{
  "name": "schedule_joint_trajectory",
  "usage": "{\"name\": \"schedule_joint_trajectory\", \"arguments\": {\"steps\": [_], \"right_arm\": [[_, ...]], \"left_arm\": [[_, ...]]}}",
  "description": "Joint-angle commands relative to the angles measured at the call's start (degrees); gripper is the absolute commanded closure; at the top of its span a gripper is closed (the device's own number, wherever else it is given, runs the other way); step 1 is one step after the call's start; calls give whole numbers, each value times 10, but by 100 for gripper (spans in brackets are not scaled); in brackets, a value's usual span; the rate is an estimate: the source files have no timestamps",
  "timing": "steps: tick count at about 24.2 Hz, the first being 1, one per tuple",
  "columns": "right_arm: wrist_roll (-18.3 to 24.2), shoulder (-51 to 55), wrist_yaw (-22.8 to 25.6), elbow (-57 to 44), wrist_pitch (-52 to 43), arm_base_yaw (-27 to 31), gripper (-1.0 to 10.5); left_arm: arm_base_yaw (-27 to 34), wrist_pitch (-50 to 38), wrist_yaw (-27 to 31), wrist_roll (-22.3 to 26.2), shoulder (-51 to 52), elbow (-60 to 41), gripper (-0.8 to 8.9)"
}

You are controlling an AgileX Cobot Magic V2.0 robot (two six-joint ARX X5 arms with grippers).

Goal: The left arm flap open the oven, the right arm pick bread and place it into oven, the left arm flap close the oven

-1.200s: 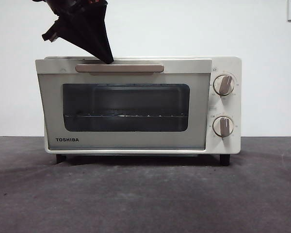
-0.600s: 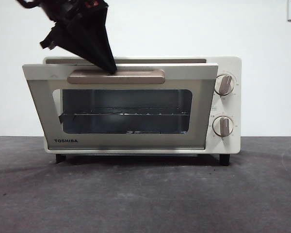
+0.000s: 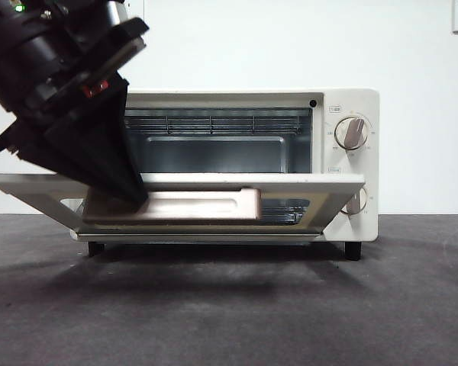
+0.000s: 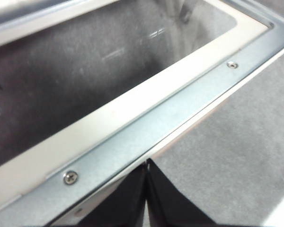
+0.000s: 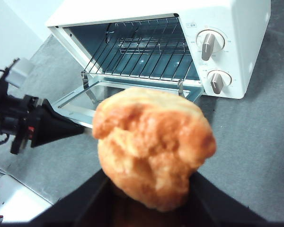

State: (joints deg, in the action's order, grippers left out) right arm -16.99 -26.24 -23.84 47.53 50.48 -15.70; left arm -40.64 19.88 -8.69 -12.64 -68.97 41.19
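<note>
The cream-white oven [image 3: 343, 99] stands with its glass door [image 3: 313, 184] swung down almost flat, the wire rack [image 3: 214, 122] showing inside. My left gripper [image 3: 133, 197] is shut, and its pointed tip presses on the door's upper edge by the beige handle [image 3: 206, 204]. In the left wrist view the shut tip [image 4: 146, 163] sits against the door's metal frame [image 4: 132, 137]. The right gripper [image 5: 149, 189] is shut on the golden bread [image 5: 151, 146], held in the air in front of the open oven [image 5: 236, 28]. It is out of the front view.
Two beige knobs [image 3: 353, 133] are on the oven's right side. Dark grey table [image 3: 229, 313] stretches in front of the oven, under the lowered door. A white wall stands behind. In the right wrist view the left arm [image 5: 42, 125] reaches in beside the door.
The door has swung from closed to nearly flat. My left gripper came down and toward the camera with the door's top edge.
</note>
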Motion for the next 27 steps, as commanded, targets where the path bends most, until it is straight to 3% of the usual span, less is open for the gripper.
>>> {"name": "schedule_joint_trajectory", "arguments": {"steps": [1, 20, 27], "right_arm": [[-6, -2, 1, 8, -8, -3, 776], [-11, -2, 0, 8, -8, -3, 776], [-27, -27, -44, 8, -17, -3, 776]], "left_arm": [[-8, -33, 32, -17, -7, -4, 805], [-60, -31, 46, -17, -6, -39, 805], [-61, 15, 41, -19, 47, -30, 805]]}}
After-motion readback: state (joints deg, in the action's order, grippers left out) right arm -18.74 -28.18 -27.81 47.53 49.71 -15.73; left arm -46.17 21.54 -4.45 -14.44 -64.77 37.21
